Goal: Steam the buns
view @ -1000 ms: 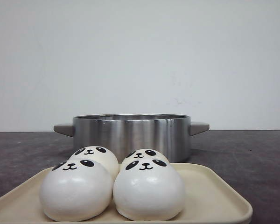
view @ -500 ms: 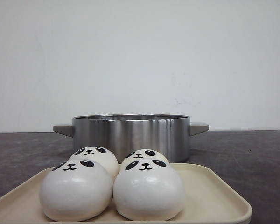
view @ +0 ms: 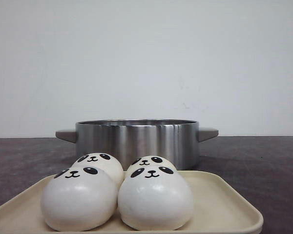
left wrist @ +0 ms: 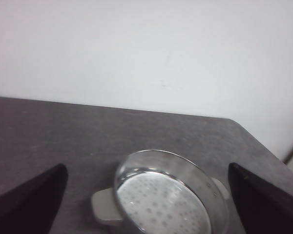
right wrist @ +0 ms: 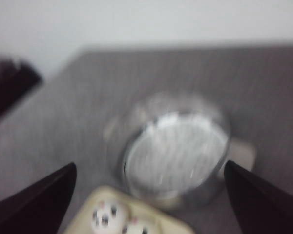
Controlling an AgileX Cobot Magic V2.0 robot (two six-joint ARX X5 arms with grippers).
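Note:
Several white panda-faced buns (view: 155,197) sit huddled together on a cream tray (view: 224,204) at the front of the table. Two of them show blurred in the right wrist view, buns (right wrist: 105,217) on the tray's near corner. Behind the tray stands a steel pot (view: 136,141) with grey handles; its perforated steamer floor (left wrist: 163,204) is bare. My left gripper (left wrist: 147,168) hangs open above the pot, fingers wide apart. My right gripper (right wrist: 150,165) is open too, high over the pot (right wrist: 173,151) and tray edge. Neither gripper appears in the front view.
The dark grey tabletop (view: 263,156) spreads around the pot and ends at a white wall. Its right edge (left wrist: 268,146) shows in the left wrist view. A dark blurred shape (right wrist: 10,83), likely the other arm, sits at the side of the right wrist view.

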